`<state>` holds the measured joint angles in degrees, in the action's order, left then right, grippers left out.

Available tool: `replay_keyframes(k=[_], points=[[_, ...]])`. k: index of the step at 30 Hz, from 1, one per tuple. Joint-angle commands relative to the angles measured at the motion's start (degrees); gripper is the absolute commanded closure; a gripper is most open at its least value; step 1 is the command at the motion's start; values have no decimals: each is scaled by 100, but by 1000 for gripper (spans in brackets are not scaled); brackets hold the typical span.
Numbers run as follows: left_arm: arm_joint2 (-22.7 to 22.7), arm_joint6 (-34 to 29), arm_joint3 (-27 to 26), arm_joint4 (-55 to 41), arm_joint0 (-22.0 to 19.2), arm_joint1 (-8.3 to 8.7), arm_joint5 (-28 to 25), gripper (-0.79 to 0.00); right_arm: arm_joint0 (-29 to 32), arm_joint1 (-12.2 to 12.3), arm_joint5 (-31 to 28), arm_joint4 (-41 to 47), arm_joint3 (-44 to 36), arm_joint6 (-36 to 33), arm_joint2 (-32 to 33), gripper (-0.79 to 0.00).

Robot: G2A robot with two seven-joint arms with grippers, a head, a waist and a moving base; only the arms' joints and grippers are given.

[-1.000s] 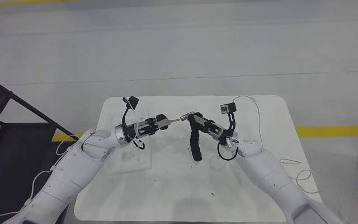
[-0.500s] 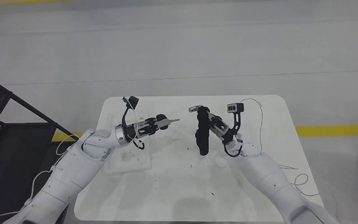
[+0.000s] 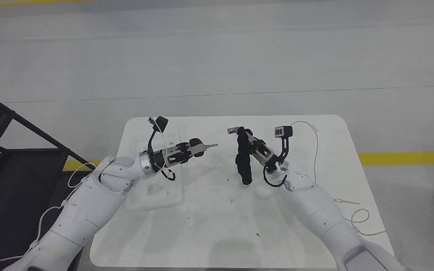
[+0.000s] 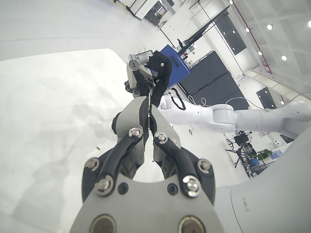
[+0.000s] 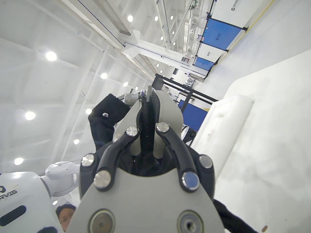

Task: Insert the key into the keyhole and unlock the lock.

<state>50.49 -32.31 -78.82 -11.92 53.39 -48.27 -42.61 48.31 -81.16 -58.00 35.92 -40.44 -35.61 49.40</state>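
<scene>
Small silver metal key (image 3: 211, 145) is pinched in the clenched left tool (image 3: 197, 147), blade lying level and pointing at the silver cylinder lock on a black fabric-sleeved cable (image 3: 241, 159). The right tool (image 3: 252, 145) grips the lock tight. Both are held above the white bench (image 3: 203, 217). Round keyhole (image 4: 133, 64) faces the left tool, apart from the key tip and seemingly off its axis, slightly farther from the robot; likely needs aligning before the push

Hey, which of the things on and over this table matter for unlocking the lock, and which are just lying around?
For the job: key in the left gripper; lock in the right gripper; its keyhole.
Lying about: white foam tray; small crumb on the table.
</scene>
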Motion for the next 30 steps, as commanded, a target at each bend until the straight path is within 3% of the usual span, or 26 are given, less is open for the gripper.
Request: replay_keyframes(k=[1,7,12,30], points=[[0,0,0,0,0,0,0,0,72,-14,0,-389,-76,242,96,0],[0,0,0,0,0,0,0,0,401,1,0,-1474,-495,852,449,0],[0,0,0,0,0,0,0,0,603,20,0,-1851,-641,829,601,0],[-129,501,-83,546,-16,-290,761,0,603,20,0,-1851,-641,829,601,0]])
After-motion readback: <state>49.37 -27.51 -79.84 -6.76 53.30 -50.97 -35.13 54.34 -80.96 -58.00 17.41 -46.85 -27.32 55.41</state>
